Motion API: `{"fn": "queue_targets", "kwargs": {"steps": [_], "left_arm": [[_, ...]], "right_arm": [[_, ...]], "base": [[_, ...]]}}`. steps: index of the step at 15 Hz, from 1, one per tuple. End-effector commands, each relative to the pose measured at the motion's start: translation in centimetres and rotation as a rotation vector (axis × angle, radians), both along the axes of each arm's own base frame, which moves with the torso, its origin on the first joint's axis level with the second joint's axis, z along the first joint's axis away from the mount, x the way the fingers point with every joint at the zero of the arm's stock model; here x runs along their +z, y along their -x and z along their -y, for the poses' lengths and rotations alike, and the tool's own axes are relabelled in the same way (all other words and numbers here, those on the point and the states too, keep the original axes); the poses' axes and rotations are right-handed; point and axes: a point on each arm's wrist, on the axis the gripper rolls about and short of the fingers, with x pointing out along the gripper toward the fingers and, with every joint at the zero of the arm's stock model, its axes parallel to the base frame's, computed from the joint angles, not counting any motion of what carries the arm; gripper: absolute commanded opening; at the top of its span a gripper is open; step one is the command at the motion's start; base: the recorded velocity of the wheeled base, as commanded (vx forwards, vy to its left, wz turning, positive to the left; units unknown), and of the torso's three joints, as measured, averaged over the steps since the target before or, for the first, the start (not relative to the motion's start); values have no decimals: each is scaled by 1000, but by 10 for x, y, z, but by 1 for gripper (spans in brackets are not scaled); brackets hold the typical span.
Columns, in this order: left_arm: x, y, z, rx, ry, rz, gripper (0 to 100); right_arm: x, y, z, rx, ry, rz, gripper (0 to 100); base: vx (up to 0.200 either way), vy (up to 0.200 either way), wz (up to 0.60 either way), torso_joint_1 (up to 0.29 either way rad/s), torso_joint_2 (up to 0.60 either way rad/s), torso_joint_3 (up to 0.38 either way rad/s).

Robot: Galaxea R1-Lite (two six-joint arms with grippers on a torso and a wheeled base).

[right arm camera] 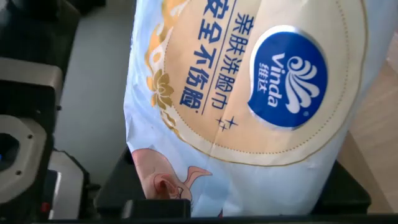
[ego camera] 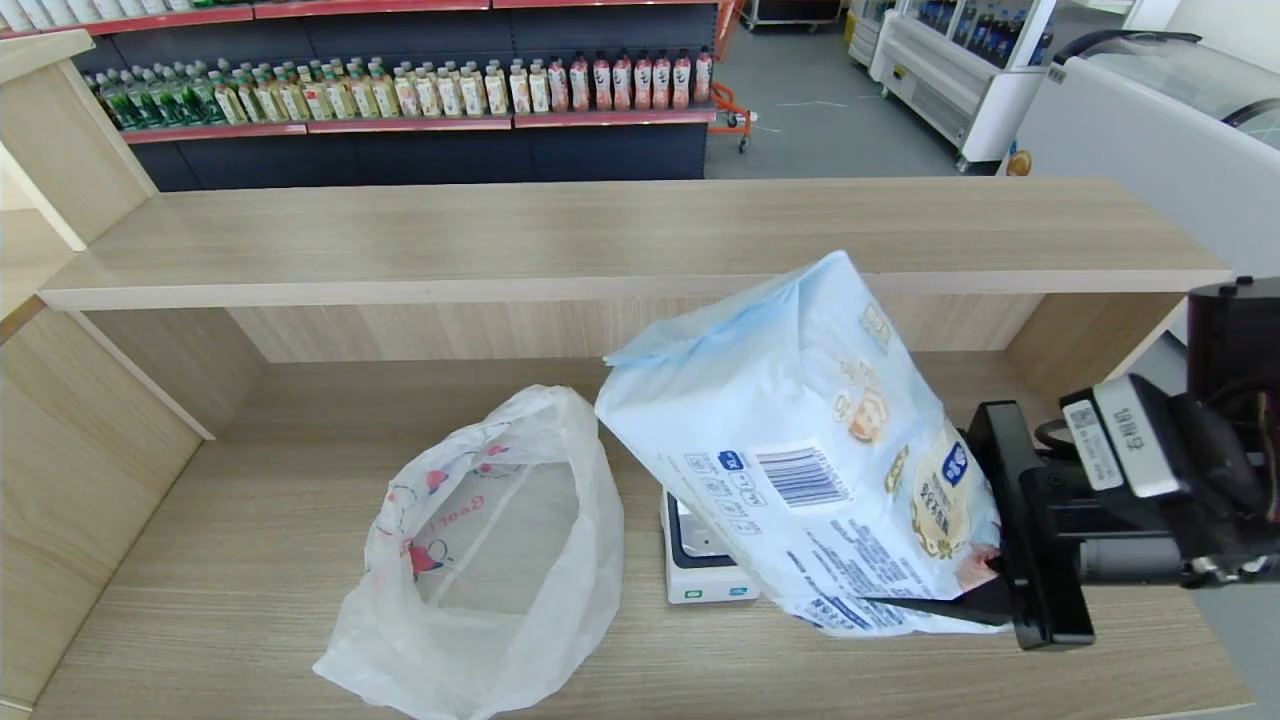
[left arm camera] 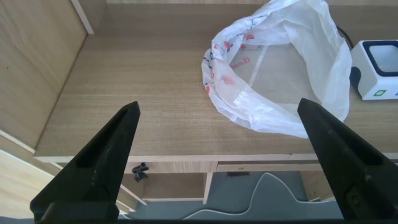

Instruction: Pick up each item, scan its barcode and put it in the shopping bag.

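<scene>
Right tool (ego camera: pixel 990 585): pinching the pack (ego camera: pixel 800 440) by 1 end.
Left tool (left arm camera: pixel 219 109): spread.
Scan: barcode (ego camera: pixel 803 477) faces up; roll it toward scanner (ego camera: pixel 700 575) beneath.

Head camera looks down across the counter (ego camera: pixel 250 600). Left wrist camera, off its near edge, shares the shopping bag (left arm camera: pixel 329 62) with it. Right wrist camera sits close against the package (right arm camera: pixel 249 162).
</scene>
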Motion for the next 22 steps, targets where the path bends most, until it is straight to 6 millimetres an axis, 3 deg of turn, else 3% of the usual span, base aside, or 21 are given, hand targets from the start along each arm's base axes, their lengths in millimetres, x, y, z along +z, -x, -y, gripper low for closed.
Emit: {"fn": "queue_targets", "kwargs": {"steps": [1,4,5,6,9,10,11,13,16,20,22], "left_arm": [[0,0,0,0,0,0,100],[0,0,0,-2,0,0,100],[0,0,0,0,0,0,100],[0,0,0,0,0,0,100],[0,0,0,0,0,0,100],[0,0,0,-2,0,0,100],[0,0,0,0,0,0,100],[0,0,0,0,0,0,100],[0,0,0,0,0,0,100],[0,0,0,-2,0,0,100],[0,0,0,0,0,0,100]], "right_arm": [[-16,-19,3,-70,64,7,0],[-13,-23,7,-162,143,140,0],[-4,-23,7,-213,113,111,0],[10,-17,8,-277,31,13,0],[54,27,-1,-607,-196,-370,0],[58,34,3,-689,-211,-428,0],[59,42,13,-855,-217,-479,0],[57,62,31,-1027,-266,-515,0],[45,94,53,-1019,-220,-478,0],[47,151,97,-1015,-161,-436,0],[43,165,109,-1046,-110,-328,0]], "base": [[0,0,0,0,0,0],[0,0,0,0,0,0],[0,0,0,0,0,0],[0,0,0,0,0,0],[0,0,0,0,0,0],[0,0,0,0,0,0],[0,0,0,0,0,0],[0,0,0,0,0,0],[0,0,0,0,0,0],[0,0,0,0,0,0],[0,0,0,0,0,0]]}}
